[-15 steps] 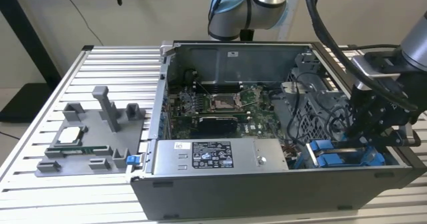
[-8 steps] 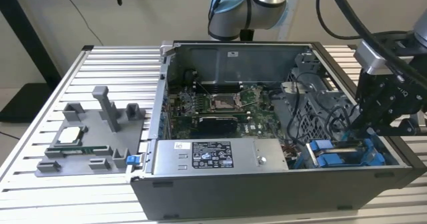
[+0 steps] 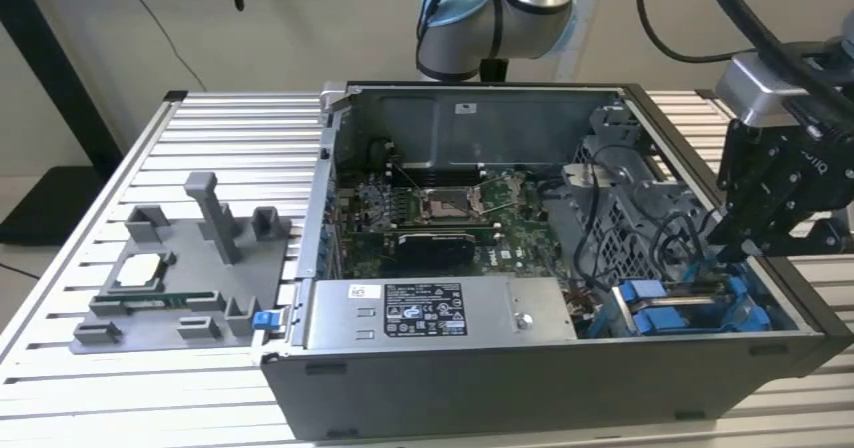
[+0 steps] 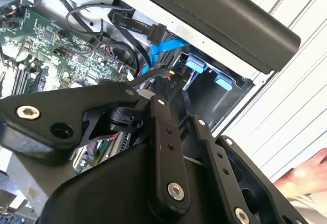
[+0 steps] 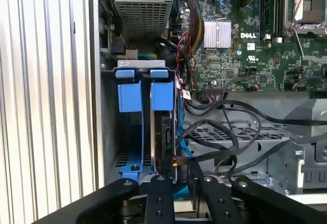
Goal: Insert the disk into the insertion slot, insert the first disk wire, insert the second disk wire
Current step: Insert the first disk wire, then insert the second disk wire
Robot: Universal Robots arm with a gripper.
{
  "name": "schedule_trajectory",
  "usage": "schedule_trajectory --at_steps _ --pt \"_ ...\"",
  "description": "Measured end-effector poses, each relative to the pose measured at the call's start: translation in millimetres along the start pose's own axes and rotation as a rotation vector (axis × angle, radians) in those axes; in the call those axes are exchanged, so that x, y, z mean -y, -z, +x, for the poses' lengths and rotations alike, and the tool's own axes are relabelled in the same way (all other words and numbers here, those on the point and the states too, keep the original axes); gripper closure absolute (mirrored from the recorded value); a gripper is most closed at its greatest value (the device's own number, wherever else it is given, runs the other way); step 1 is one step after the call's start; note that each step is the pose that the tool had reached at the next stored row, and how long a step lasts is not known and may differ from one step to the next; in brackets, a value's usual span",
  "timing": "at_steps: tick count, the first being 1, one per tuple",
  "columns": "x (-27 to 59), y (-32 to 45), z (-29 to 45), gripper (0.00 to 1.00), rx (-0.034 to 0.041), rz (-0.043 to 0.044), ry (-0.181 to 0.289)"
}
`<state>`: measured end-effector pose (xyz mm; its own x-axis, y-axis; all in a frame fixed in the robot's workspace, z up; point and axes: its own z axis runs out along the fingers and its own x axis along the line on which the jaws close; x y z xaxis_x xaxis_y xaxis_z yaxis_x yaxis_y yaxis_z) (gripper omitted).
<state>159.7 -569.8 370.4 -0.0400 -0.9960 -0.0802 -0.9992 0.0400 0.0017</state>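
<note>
Bench (image 3: 227,128): ribbed aluminium, satin silver.
Computer case (image 3: 534,388): matt dark grey sheet metal.
Insertion slot (image 5: 140,64): dull grey sheet metal.
Disk (image 5: 162,96) carrier: smooth bright blue plastic.
Gripper (image 5: 180,179): matt black, bright steel screw heads.
Power-supply box (image 3: 507,313): plain grey metal, paper label.
Cables (image 5: 240,132): black, slightly glossy sheath.
Fixture (image 3: 187,278): matt grey plastic.

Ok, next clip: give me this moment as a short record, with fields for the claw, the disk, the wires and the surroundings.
setting: open computer case on a slatted table
claw: low over the drive corner, at the exterior view's right
disk: appears seated on edge in the insertion slot
wires: black cables loose beside the slot; whether any is plugged, cannot tell
other: grey fixture beside the case; a hand in the second wrist view
</note>
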Motion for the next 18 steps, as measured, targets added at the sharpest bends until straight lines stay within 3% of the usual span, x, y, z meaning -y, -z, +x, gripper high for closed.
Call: schedule_trajectory --at_steps 3,9,18 --pt "0.0 8.3 -1.0 0.00 0.0000 0.0000 0.000" --pt "0.9 8.9 -1.2 0.00 -0.0002 0.0001 0.000" --pt "20.4 8.6 -2.7 0.00 0.0000 -0.0023 0.000"
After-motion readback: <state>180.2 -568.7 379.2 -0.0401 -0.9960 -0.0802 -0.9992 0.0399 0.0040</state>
